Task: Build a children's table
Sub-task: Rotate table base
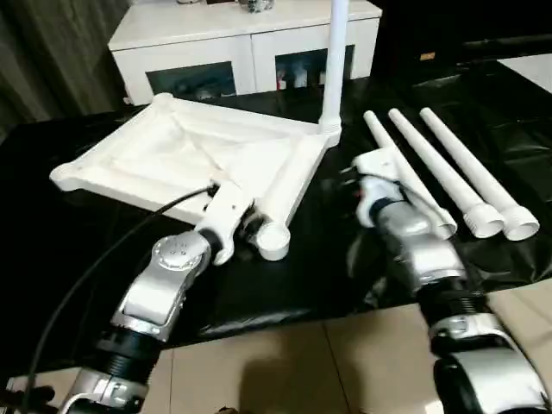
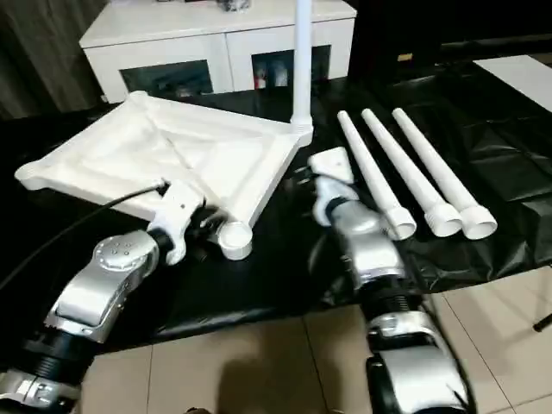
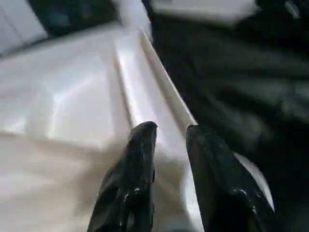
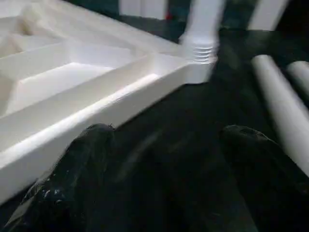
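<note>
The tabletop (image 1: 198,155) lies underside up on the black sheet (image 1: 285,285) so sockets face up, 1 leg (image 1: 335,60) already standing, 3 legs (image 1: 448,177) beside; left gripper (image 3: 169,137) hovers part-open, grasping nothing, right gripper (image 4: 159,145) spread wide.

1 tabletop (image 1: 190,151), 1 fitted leg (image 1: 335,65), 3 loose legs (image 1: 448,177), 1 cabinet (image 1: 241,39)

Between the tabletop (image 1: 198,155) with its upright leg (image 1: 335,69) and the three loose legs (image 1: 448,177) lies a bare black sheet (image 1: 336,250), open for passing.
</note>
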Controlling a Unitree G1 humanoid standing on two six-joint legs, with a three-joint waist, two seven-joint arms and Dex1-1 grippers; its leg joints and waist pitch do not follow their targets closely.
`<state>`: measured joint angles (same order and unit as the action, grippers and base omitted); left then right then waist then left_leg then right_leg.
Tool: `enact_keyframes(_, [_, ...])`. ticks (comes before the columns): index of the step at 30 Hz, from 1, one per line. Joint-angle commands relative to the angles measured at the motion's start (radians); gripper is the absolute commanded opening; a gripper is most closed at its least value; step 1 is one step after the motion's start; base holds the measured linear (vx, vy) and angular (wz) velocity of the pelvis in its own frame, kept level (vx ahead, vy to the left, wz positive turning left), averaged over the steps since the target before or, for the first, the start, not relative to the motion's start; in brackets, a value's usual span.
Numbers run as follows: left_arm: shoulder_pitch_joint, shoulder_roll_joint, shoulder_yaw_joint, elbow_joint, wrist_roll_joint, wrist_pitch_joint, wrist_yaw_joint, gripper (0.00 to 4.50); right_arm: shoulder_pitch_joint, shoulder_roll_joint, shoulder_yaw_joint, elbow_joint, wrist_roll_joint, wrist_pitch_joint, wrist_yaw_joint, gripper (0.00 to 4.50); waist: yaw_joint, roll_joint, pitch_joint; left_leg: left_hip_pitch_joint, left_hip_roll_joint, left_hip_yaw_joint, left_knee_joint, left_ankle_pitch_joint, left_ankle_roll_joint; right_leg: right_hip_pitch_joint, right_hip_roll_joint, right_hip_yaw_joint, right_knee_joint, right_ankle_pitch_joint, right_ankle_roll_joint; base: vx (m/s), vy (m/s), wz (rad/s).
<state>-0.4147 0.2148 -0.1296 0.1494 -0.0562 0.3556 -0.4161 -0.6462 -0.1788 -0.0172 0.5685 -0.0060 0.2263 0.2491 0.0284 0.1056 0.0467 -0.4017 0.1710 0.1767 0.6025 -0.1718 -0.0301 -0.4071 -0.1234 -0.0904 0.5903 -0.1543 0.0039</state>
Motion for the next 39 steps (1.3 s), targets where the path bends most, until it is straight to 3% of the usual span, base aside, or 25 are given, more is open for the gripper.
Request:
enact_keyframes(1, [0.011,-0.017,0.095,-0.046,-0.004,0.023,0.138,1.32,0.044,0.001,0.002,-0.12,-0.006,0.01,-0.004,3.93,-0.003,-0.003,-0.081,0.018,0.038,-0.017,-0.072,-0.258,0.032,0.056,-0.021,0.031,-0.05,-0.105,-0.206,0.0,0.0,0.0])
enact_keyframes(8, [0.156,-0.087,0.223,-0.154,-0.012,-0.092,0.302,1.32,0.221,0.047,-0.005,-0.35,-0.003,0.009,-0.078,3.93,-0.013,-0.014,-0.074,0.019,0.04,-0.013,-0.075,-0.285,0.064,0.045,-0.015,0.03,-0.072,-0.246,-0.173,0.0,0.0,0.0])
enact_keyframes(9, [0.169,-0.097,0.225,-0.176,0.004,-0.097,0.325,1.32,0.237,0.053,-0.006,-0.371,0.001,0.032,-0.088,3.93,-0.009,0.007,-0.062,-0.026,0.033,-0.068,-0.11,-0.359,0.111,0.081,-0.021,-0.031,-0.052,-0.286,-0.158,-0.043,-0.014,0.18])
enact_keyframes(10, [0.173,-0.105,0.226,-0.188,0.02,-0.101,0.347,1.32,0.242,0.056,-0.005,-0.376,-0.002,0.041,-0.097,3.93,-0.019,-0.001,-0.065,-0.025,0.035,-0.086,-0.106,-0.385,0.112,0.075,-0.019,-0.034,-0.054,-0.269,-0.147,-0.043,-0.014,0.18])
enact_keyframes(13, [0.166,-0.124,0.216,-0.215,0.069,-0.069,0.423,1.32,0.259,0.065,-0.012,-0.406,0.0,0.071,-0.11,3.93,-0.048,0.035,-0.057,0.015,0.084,-0.212,-0.145,-0.527,0.032,0.063,0.034,-0.046,0.008,-0.129,-0.17,-0.002,-0.039,0.52])
enact_keyframes(14, [0.166,-0.124,0.216,-0.215,0.069,-0.069,0.423,1.32,0.259,0.065,-0.012,-0.406,0.0,0.071,-0.11,3.93,-0.057,0.042,-0.052,0.039,0.102,-0.271,-0.164,-0.572,0.027,0.043,0.053,-0.03,0.054,-0.18,-0.172,-0.016,-0.079,0.54])
enact_keyframes(15, [0.166,-0.127,0.212,-0.221,0.073,-0.06,0.431,1.32,0.266,0.068,-0.016,-0.418,0.008,0.08,-0.108,3.93,-0.059,0.037,-0.05,0.047,0.103,-0.291,-0.17,-0.574,0.03,0.034,0.057,-0.02,0.07,-0.198,-0.176,-0.012,-0.136,0.65])
enact_keyframes(17, [0.173,-0.123,0.201,-0.237,0.088,-0.052,0.437,1.32,0.278,0.066,-0.02,-0.438,0.009,0.094,-0.107,3.93,-0.042,0.024,-0.045,0.017,0.038,-0.319,-0.194,-0.629,-0.007,0.044,0.064,0.023,0.084,-0.218,-0.204,-0.014,-0.169,0.68])
enact_keyframes(18, [0.178,-0.125,0.2,-0.242,0.088,-0.048,0.437,1.32,0.282,0.065,-0.02,-0.443,0.008,0.095,-0.107,3.93,-0.03,-0.001,-0.047,0.003,-0.021,-0.307,-0.17,-0.612,-0.009,0.056,0.053,0.039,0.027,-0.278,-0.297,-0.022,-0.257,0.71])
enact_keyframes(19, [0.185,-0.13,0.206,-0.247,0.087,-0.032,0.447,1.32,0.285,0.069,-0.028,-0.446,0.016,0.095,-0.11,3.93,-0.038,-0.027,-0.05,0.018,-0.028,-0.276,-0.126,-0.572,-0.009,0.05,0.039,0.05,-0.026,-0.335,-0.354,-0.022,-0.257,0.71])
enact_keyframes(20, [0.192,-0.135,0.209,-0.254,0.087,-0.021,0.456,1.32,0.29,0.072,-0.033,-0.457,0.022,0.101,-0.113,3.93,-0.018,-0.064,-0.055,0.052,-0.118,-0.118,0.127,-0.377,0.026,0.026,-0.018,0.075,-0.157,-0.533,-0.482,-0.063,-0.291,0.62])
enact_keyframes(21, [0.197,-0.143,0.219,-0.26,0.089,-0.019,0.475,1.32,0.295,0.085,-0.052,-0.472,0.047,0.12,-0.121,3.93,0.002,-0.073,-0.037,0.01,-0.103,-0.067,0.203,-0.32,0.086,0.044,-0.034,0.105,-0.15,-0.618,-0.462,-0.03,-0.279,0.22])
enact_keyframes(22, [0.201,-0.147,0.222,-0.273,0.07,-0.021,0.457,1.32,0.301,0.087,-0.054,-0.489,0.061,0.15,-0.115,3.93,0.03,-0.077,-0.031,-0.052,-0.086,-0.071,0.174,-0.219,0.117,0.122,-0.059,0.158,-0.099,-0.619,-0.22,-0.03,-0.279,0.22])
enact_keyframes(24, [0.205,-0.141,0.212,-0.284,0.067,-0.006,0.441,1.32,0.307,0.088,-0.048,-0.496,0.064,0.159,-0.106,3.93,0.048,-0.078,-0.055,-0.009,-0.07,-0.086,0.075,-0.147,0.157,0.12,-0.044,0.183,-0.089,-0.358,-0.042,0.007,-0.226,0.23])
enact_keyframes(26, [0.213,-0.134,0.198,-0.294,0.059,-0.001,0.42,1.32,0.313,0.094,-0.043,-0.503,0.068,0.176,-0.099,3.93,0.048,-0.046,-0.079,0.035,-0.015,-0.118,0.019,0.014,0.235,0.1,0.029,0.138,-0.056,-0.056,0.055,-0.028,-0.197,0.38])
enact_keyframes(28, [0.23,-0.131,0.187,-0.31,0.036,0.001,0.385,1.32,0.324,0.108,-0.044,-0.509,0.087,0.198,-0.093,3.93,0.03,-0.024,-0.077,0.091,0.15,-0.185,-0.012,0.137,0.344,0.023,-0.031,0.105,0.002,-0.026,0.051,-0.026,-0.138,0.27])
enact_keyframes(29, [0.23,-0.131,0.187,-0.31,0.036,0.001,0.385,1.32,0.324,0.108,-0.044,-0.509,0.087,0.198,-0.093,3.93,0.035,-0.03,-0.074,0.073,0.137,-0.178,-0.001,0.114,0.345,0.023,-0.071,0.131,0.001,-0.037,0.026,-0.025,-0.098,0.17])
enact_keyframes(30, [0.24,-0.135,0.191,-0.319,0.023,0.007,0.376,1.32,0.33,0.113,-0.04,-0.514,0.09,0.208,-0.096,3.93,0.054,-0.044,-0.062,0.04,0.02,-0.11,0.029,-0.038,0.235,0.063,-0.055,0.154,-0.056,-0.158,0.003,-0.024,-0.086,0.22])
enact_keyframes(31, [0.244,-0.133,0.191,-0.324,0.025,0.007,0.376,1.32,0.333,0.111,-0.036,-0.519,0.089,0.214,-0.097,3.93,0.058,-0.053,-0.052,0.028,-0.026,-0.084,0.038,-0.105,0.189,0.09,-0.039,0.159,-0.079,-0.337,0.021,-0.024,-0.086,0.22])
enact_keyframes(32, [0.247,-0.131,0.191,-0.327,0.028,0.007,0.376,1.32,0.335,0.111,-0.033,-0.523,0.089,0.218,-0.097,3.93,0.083,-0.043,-0.044,0.083,-0.056,-0.028,0.051,-0.203,0.089,0.064,0.06,0.208,-0.135,-0.748,0.129,-0.031,-0.081,0.12])
enact_keyframes(34, [0.249,-0.127,0.193,-0.33,0.029,0.008,0.376,1.32,0.336,0.11,-0.031,-0.53,0.09,0.229,-0.096,3.93,0.079,-0.029,-0.013,0.195,0.005,-0.048,-0.011,-0.331,0.04,-0.003,0.141,0.168,-0.137,-0.876,0.207,-0.043,-0.068,-0.21])
enact_keyframes(35, [0.251,-0.123,0.197,-0.33,0.022,0.012,0.369,1.32,0.333,0.111,-0.027,-0.529,0.088,0.235,-0.095,3.93,0.06,-0.01,-0.014,0.268,0.187,-0.108,-0.098,-0.605,0.044,-0.064,0.09,0.072,-0.009,-0.754,0.105,-0.061,0.011,-0.49])
enact_keyframes(36, [0.251,-0.123,0.197,-0.33,0.022,0.012,0.369,1.32,0.333,0.111,-0.027,-0.529,0.088,0.235,-0.095,3.93,0.092,0.004,-0.02,0.195,0.271,-0.099,-0.201,-0.756,0.004,-0.018,0.041,0.034,0.198,-0.342,0.002,-0.029,0.019,-0.54])
enact_keyframes(37, [0.257,-0.121,0.199,-0.335,0.018,0.012,0.367,1.32,0.333,0.11,-0.026,-0.532,0.085,0.242,-0.093,3.93,0.095,-0.01,-0.011,0.191,0.262,-0.067,-0.217,-0.781,0.025,-0.026,0.03,0.029,0.208,-0.236,-0.03,-0.029,0.019,-0.54])
enact_keyframes(39, [0.263,-0.122,0.202,-0.341,0.013,0.011,0.366,1.32,0.332,0.107,-0.023,-0.536,0.081,0.244,-0.089,3.93,0.067,-0.029,-0.016,0.23,0.182,0.047,-0.171,-0.797,0.008,-0.041,0.007,0.029,0.143,-0.202,-0.095,0.085,-0.079,-0.38])
